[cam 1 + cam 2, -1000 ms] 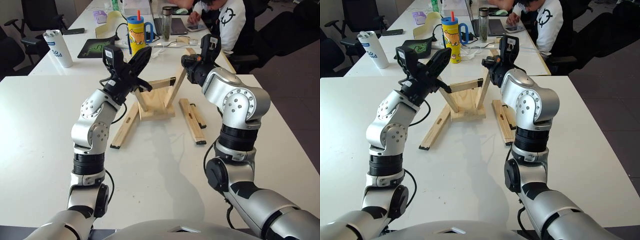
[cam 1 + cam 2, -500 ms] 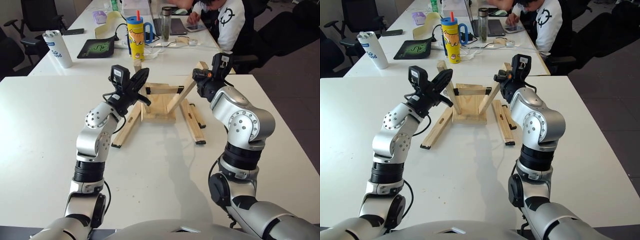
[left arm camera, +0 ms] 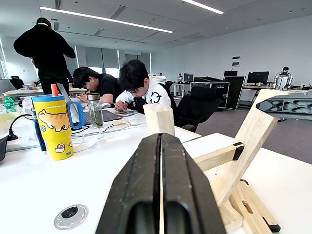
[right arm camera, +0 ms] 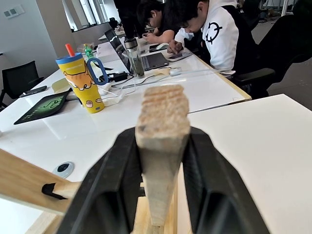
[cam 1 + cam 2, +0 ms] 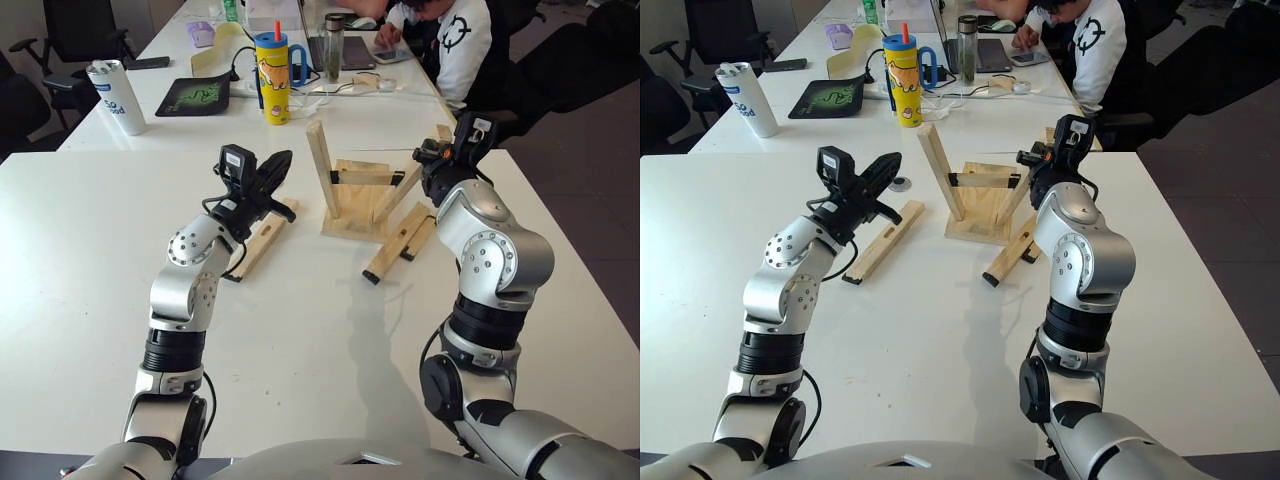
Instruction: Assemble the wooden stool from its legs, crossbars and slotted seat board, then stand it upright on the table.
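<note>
The partly built stool lies seat board (image 5: 352,218) down on the white table, with two legs sticking up and a crossbar (image 5: 368,177) joining them. My right gripper (image 5: 441,152) is shut on the top end of the tilted right leg (image 4: 163,112). The left leg (image 5: 322,165) stands free. My left gripper (image 5: 280,160) is shut on nothing, a little to the left of that leg and above a loose wooden piece (image 5: 262,235). Two more loose wooden pieces (image 5: 395,243) lie to the right of the seat board.
On the far table stand a yellow mug (image 5: 272,62), a white tumbler (image 5: 117,97), a glass bottle (image 5: 333,45) and a dark mouse pad (image 5: 200,95), with people seated behind. A cable grommet (image 5: 902,184) sits near my left gripper. Open table lies in front.
The stool assembly has shifted right with my right gripper still on its leg. My left gripper has come off the left leg and shut. The loose pieces on the right have shifted.
</note>
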`<act>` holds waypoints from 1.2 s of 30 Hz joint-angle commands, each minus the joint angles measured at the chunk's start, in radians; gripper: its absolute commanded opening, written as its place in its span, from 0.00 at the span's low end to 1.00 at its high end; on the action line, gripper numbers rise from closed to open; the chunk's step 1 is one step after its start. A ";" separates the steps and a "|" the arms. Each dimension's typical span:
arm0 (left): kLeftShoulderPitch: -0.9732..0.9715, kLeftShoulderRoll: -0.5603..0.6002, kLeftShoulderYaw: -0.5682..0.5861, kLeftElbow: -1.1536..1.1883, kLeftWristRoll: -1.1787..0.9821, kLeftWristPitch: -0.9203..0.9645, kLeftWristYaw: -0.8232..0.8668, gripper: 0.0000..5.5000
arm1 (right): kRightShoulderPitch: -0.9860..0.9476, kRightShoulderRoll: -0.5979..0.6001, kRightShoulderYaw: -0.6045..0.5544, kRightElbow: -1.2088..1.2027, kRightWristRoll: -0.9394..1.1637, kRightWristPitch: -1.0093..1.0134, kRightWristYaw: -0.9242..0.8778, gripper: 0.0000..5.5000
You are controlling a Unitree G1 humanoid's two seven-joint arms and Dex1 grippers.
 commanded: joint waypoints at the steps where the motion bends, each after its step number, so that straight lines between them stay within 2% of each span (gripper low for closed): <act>1: -0.058 -0.009 -0.034 0.035 0.029 0.003 -0.003 0.00 | 0.020 0.053 -0.008 0.003 0.027 0.067 0.006 0.19; 5: -0.192 -0.024 -0.090 0.169 0.106 -0.028 -0.001 0.00 | -0.004 0.112 -0.030 0.010 0.040 0.093 -0.002 0.19; 8: -0.323 -0.026 -0.127 0.407 0.193 -0.072 0.004 0.00 | -0.041 0.174 -0.043 0.047 0.039 0.093 -0.032 0.19; 12: -0.387 -0.038 -0.187 0.617 0.305 -0.152 0.022 0.00 | -0.077 0.223 -0.028 0.091 0.023 0.049 -0.082 0.19; 16: -0.416 -0.036 -0.231 0.739 0.403 -0.249 0.049 0.00 | -0.099 0.235 0.001 0.148 0.026 0.043 -0.117 0.19; 20: -0.488 -0.013 -0.272 0.838 0.528 -0.429 0.130 0.00 | -0.090 0.232 0.022 0.164 0.038 0.041 -0.131 0.19; 24: -0.544 -0.003 -0.277 0.895 0.606 -0.612 0.230 0.00 | -0.086 0.227 0.028 0.172 0.045 0.039 -0.135 0.19; 28: -0.598 -0.009 -0.279 0.938 0.659 -0.718 0.310 0.00 | -0.086 0.224 0.035 0.179 0.049 0.043 -0.135 0.19; 30: -0.610 -0.011 -0.288 0.994 0.674 -0.699 0.298 0.00 | -0.086 0.222 0.037 0.179 0.050 0.049 -0.133 0.19; 36: -0.563 0.000 -0.410 1.190 0.754 -0.562 0.034 0.00 | -0.079 0.216 0.034 0.177 0.055 0.065 -0.130 0.19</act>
